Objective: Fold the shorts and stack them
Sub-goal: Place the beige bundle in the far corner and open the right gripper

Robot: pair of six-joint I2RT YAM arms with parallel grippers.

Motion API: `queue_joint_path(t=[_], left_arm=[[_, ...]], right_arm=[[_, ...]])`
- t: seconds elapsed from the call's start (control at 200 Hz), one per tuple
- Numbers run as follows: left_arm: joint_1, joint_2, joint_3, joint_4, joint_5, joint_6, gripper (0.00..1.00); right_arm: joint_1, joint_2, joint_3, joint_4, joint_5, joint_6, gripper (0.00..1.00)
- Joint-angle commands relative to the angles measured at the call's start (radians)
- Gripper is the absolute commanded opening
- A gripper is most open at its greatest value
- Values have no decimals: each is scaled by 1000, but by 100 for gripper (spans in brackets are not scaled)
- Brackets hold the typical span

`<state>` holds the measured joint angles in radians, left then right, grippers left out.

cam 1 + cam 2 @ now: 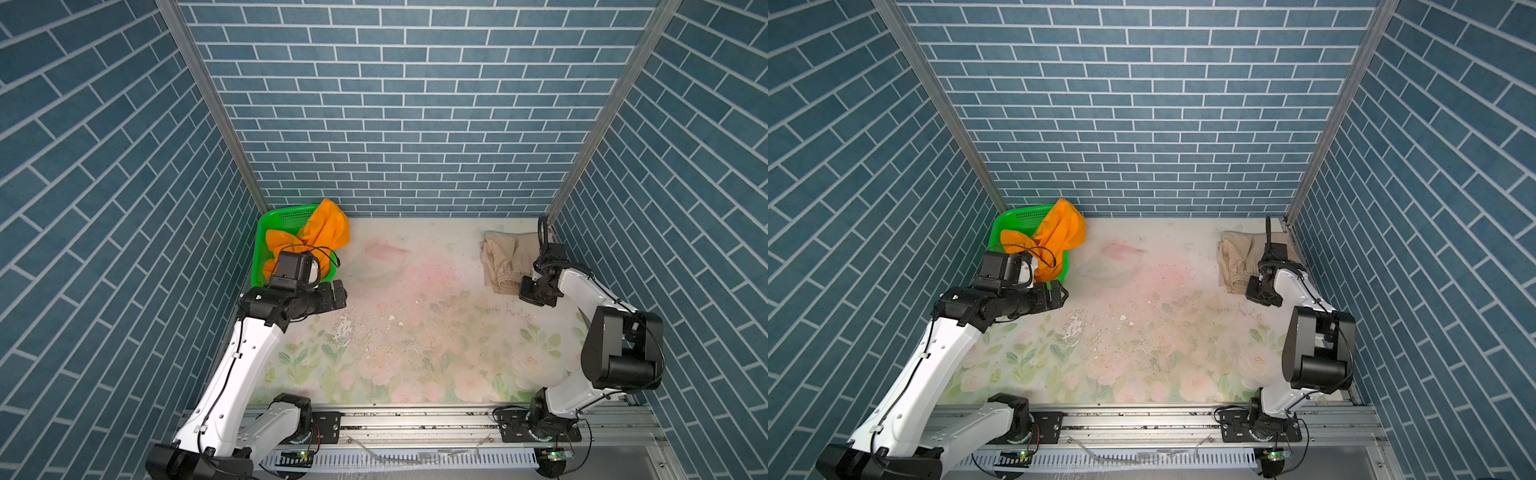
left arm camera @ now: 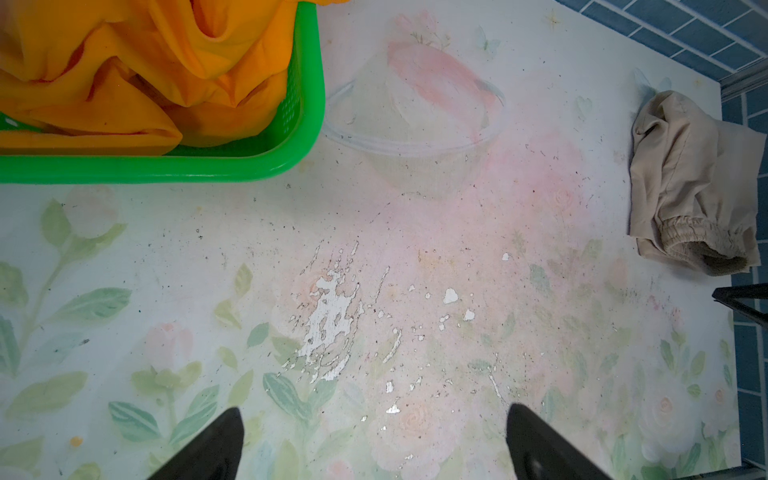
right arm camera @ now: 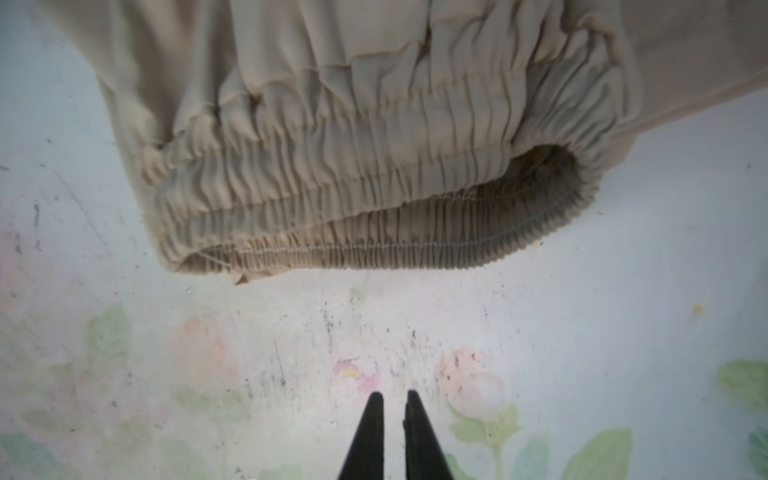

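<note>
Beige shorts (image 3: 374, 124) lie just ahead of your right claw (image 3: 392, 401), pressed together, empty, angled down; left claw (image 2: 374, 409) spread over worn floral worktop (image 2: 415, 249), blue-brick walls (image 1: 415, 104).

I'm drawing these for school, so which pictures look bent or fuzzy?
In both top views the brick walls splay outward like a funnel, with even light and only soft shadows; in the left wrist view the orange shorts go fuzzy at the picture's corner; in the right wrist view the beige shorts show sharp gathers.
</note>
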<state>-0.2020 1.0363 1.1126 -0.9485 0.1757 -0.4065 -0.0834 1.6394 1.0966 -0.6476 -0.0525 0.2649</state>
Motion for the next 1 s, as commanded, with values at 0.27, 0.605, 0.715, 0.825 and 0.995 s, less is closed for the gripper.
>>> queue_joint_path(t=[0.27,0.605,0.715,0.825,0.995], left_arm=[[18,-9,44,-17,-39,17,100],[29,-27,73,-59,-82,25,100],[32,-22,80,-57,-96,25,100],[35,-12,97,-43,-136,31,100],[38,61,187,5,-209,78,100]], right_arm=[[-15,289,230,-36,28,-27,7],[-15,467,461,-61,75,-74,4],[-15,491,526,-96,82,-91,3],[-9,414,468,-53,70,-95,10],[10,176,269,64,-30,-88,36]])
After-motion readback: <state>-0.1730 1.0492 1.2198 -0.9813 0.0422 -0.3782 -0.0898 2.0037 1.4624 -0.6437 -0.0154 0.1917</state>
